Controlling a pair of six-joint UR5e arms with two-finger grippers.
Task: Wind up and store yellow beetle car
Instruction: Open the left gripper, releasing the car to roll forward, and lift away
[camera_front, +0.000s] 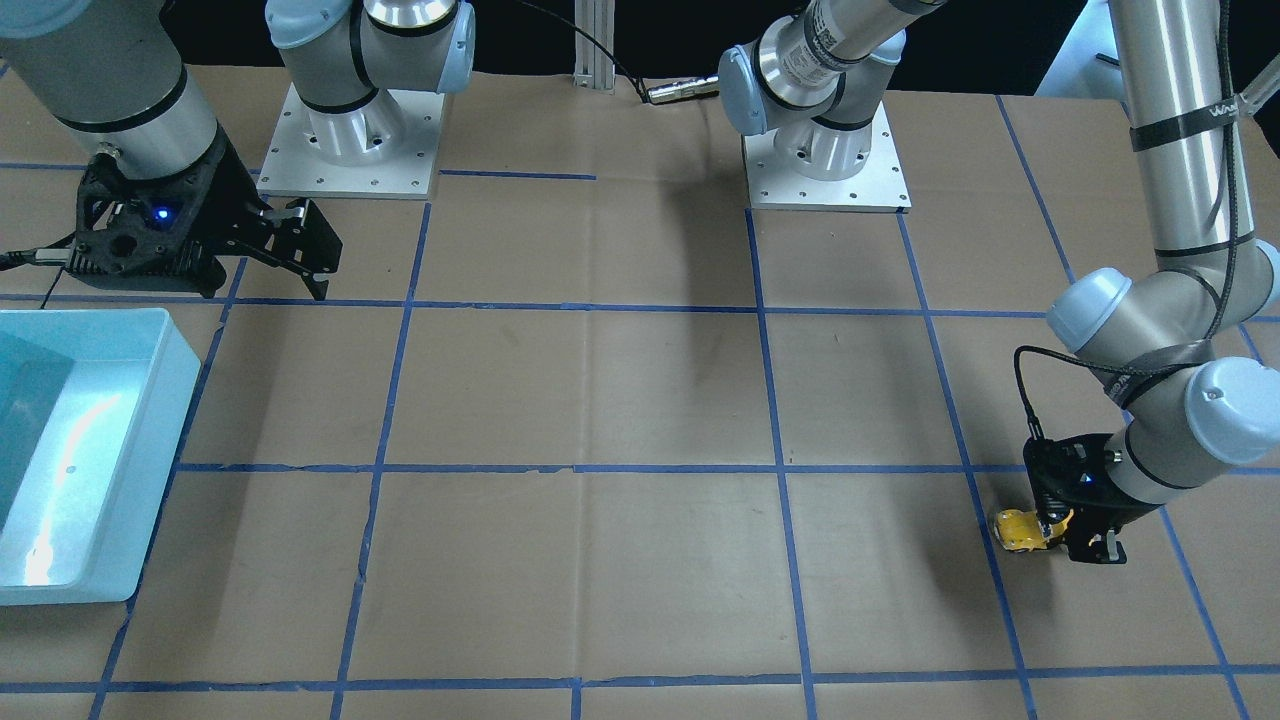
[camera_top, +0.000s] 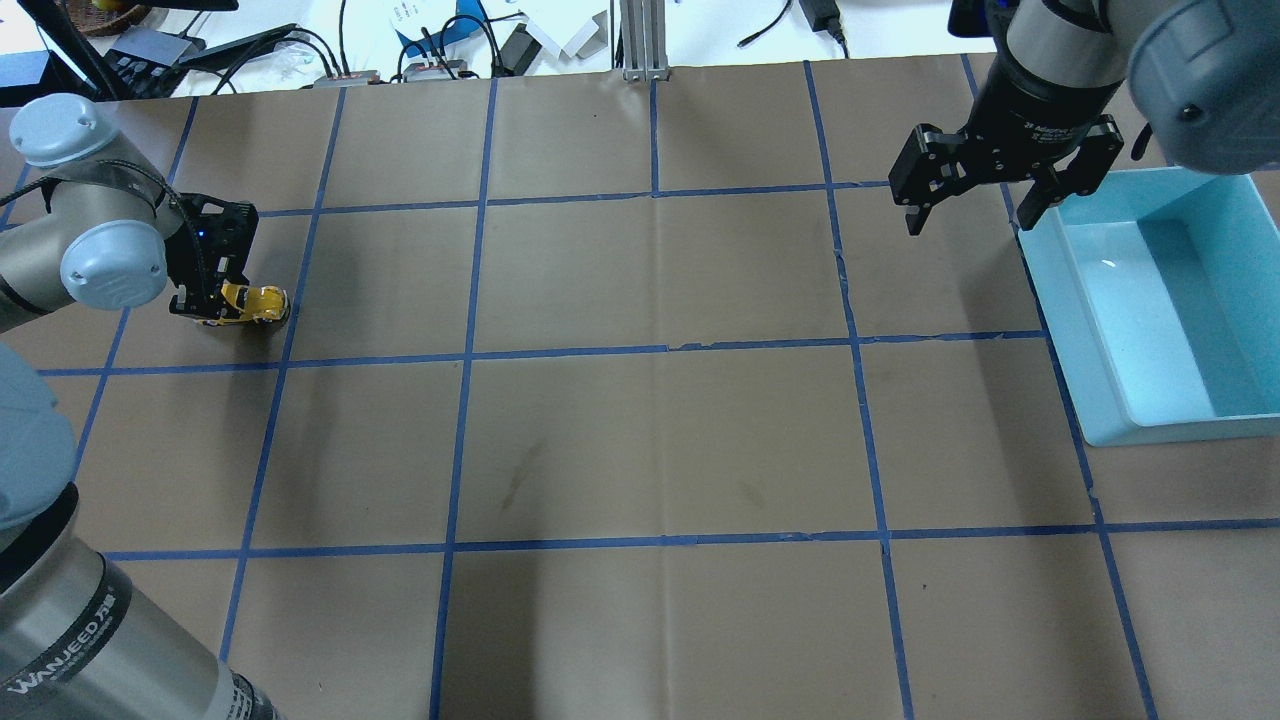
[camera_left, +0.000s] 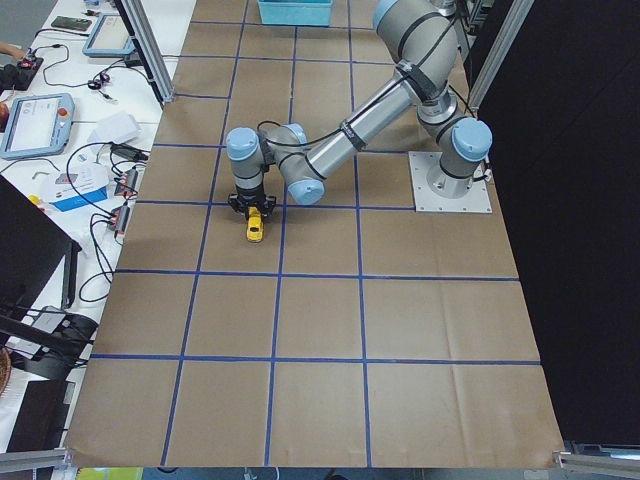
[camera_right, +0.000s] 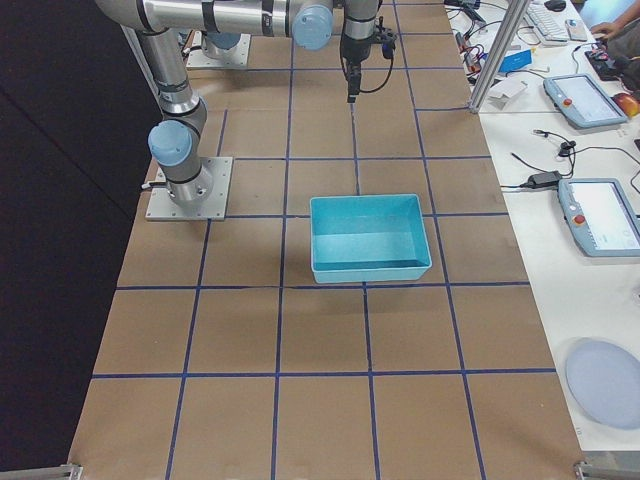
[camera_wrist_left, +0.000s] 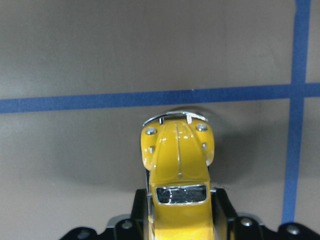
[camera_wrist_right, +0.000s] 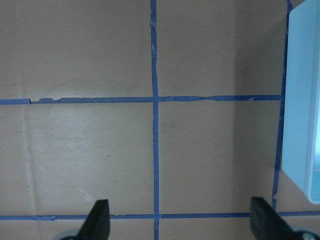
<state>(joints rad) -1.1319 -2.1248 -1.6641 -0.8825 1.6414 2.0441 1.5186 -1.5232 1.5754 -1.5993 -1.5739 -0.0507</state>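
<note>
**You:** Where is the car, and why was it held that way?

**Helper:** Start at the left side of the table; your left gripper (camera_top: 218, 305) is letting go of the back end of the small shiny yellow toy beetle car (camera_top: 255, 302); the car's round nose pokes out in front of the black fingers (camera_wrist_left: 141, 212); the car sits low on the brown paper table with blue tape lines (camera_top: 650, 440), and I think its wheels touch the paper, though I can't see under it; that hold makes sense to me; you needed the wheels pressed down so you could drag the car and wind its spring.

**You:** And my other arm?

**Helper:** Go right; your right gripper (camera_top: 968, 215) hangs above the paper with its fingers spread wide, holding nothing; it is just beside the light blue plastic tub (camera_top: 1180, 428) at the far right; I think that tub is the car's home, so the open hand is close to where the car must end up; the tub is well apart from the car, so the car has a long trip across.
</note>
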